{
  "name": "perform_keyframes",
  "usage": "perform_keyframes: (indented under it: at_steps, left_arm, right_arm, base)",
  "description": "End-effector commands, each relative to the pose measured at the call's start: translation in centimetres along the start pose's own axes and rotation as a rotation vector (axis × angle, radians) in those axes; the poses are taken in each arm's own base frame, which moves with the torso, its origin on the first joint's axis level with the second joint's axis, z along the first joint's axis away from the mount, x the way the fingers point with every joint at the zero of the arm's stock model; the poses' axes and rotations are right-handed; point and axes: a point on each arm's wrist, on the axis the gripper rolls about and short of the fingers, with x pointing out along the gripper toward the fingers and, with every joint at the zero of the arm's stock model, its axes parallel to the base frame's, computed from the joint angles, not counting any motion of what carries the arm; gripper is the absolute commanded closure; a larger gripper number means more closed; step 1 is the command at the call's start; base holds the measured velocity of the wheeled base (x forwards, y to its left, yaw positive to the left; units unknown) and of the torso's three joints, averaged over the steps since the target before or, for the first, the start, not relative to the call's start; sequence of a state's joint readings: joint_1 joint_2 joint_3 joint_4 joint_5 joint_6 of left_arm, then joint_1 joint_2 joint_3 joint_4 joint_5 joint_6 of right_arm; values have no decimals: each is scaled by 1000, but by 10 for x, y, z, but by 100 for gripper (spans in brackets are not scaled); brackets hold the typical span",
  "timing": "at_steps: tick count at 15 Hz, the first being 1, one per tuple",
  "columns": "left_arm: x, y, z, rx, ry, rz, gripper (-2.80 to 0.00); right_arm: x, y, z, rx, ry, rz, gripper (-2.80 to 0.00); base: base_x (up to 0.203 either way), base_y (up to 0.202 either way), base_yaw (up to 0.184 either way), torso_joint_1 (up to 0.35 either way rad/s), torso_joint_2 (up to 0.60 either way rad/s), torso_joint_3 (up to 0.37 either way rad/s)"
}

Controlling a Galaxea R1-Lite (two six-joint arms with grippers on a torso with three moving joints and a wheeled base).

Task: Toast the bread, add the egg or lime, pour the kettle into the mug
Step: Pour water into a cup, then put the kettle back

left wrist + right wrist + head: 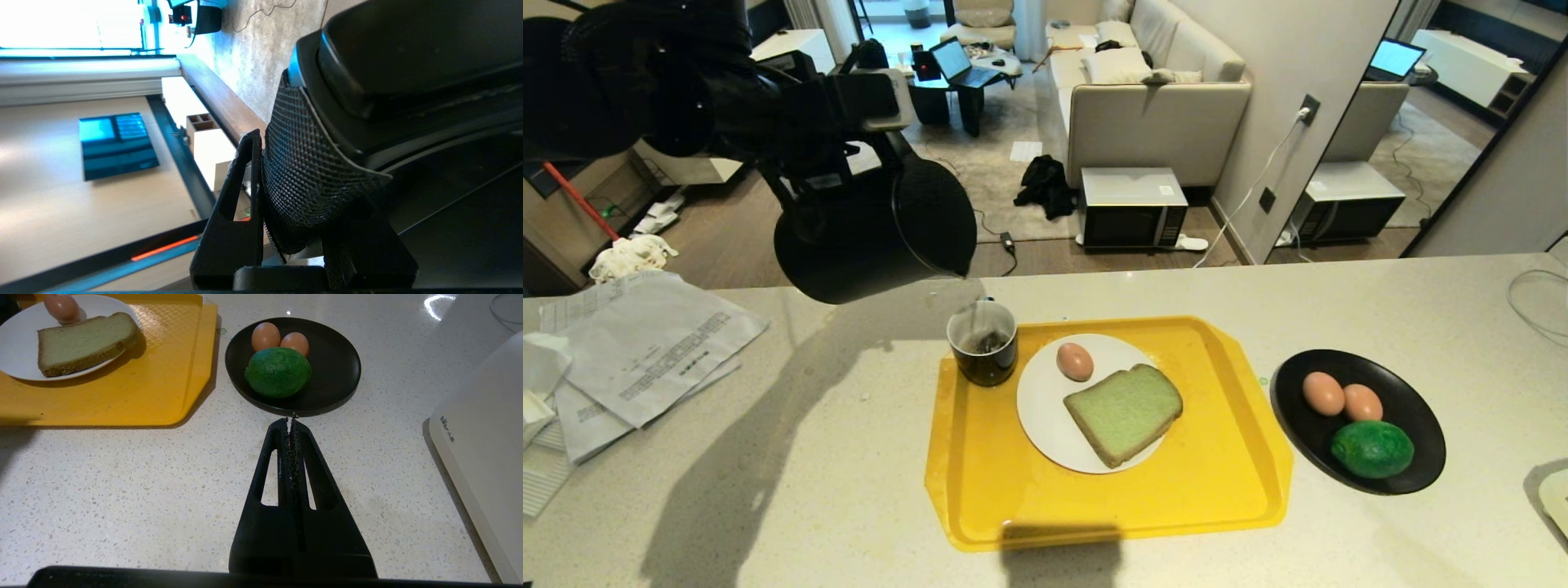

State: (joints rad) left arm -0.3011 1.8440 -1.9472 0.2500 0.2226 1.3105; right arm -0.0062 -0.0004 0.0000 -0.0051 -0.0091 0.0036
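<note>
You had the left gripper point(286, 196) clamped on the kettle point(874, 229) handle, tilted over the mug point(983, 343); pouring was underway, I judged, needing a steady tip next.

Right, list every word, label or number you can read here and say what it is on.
Nothing can be read.
Papers on the counter: printed lines, too small.
White appliance: a small dark mark on its edge, too blurred.
Microwave on the floor: a white sticker, illegible.
</note>
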Motion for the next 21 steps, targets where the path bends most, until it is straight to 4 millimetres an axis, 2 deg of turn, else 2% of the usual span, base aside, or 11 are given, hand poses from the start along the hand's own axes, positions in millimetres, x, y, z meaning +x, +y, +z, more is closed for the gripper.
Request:
perform_keyframes:
  at_steps: [1, 6, 12, 14, 16, 21]
  left_arm:
    - [-3, 1, 1, -28, -5, 3, 0]
    - [-10, 6, 2, -93, -22, 14, 0]
    - [-36, 24, -8, -211, -25, 64, 0]
    - [-46, 28, -19, -279, -7, 75, 0]
    - [-52, 25, -33, -337, 4, 53, 0]
    - [-63, -2, -78, -497, 33, -44, 0]
  right_arm:
    - [0, 0, 0, 1, -1, 0, 0]
    - [0, 0, 0, -1, -1, 0, 0]
    - [0, 0, 0, 1, 0, 0, 0]
    - [0, 0, 0, 0, -1, 0, 0]
    - [0, 0, 0, 1, -1, 0, 0]
    - [0, 0, 0, 1, -1, 0, 0]
  base:
    - [0, 0, 0, 0, 0, 0]
    - [0, 0, 0, 0, 0, 0]
    - [0, 0, 0, 0, 0, 0]
    - [0, 0, 0, 0, 0, 0]
    - [0, 0, 0, 0, 0, 0]
    - [0, 0, 0, 0, 0, 0]
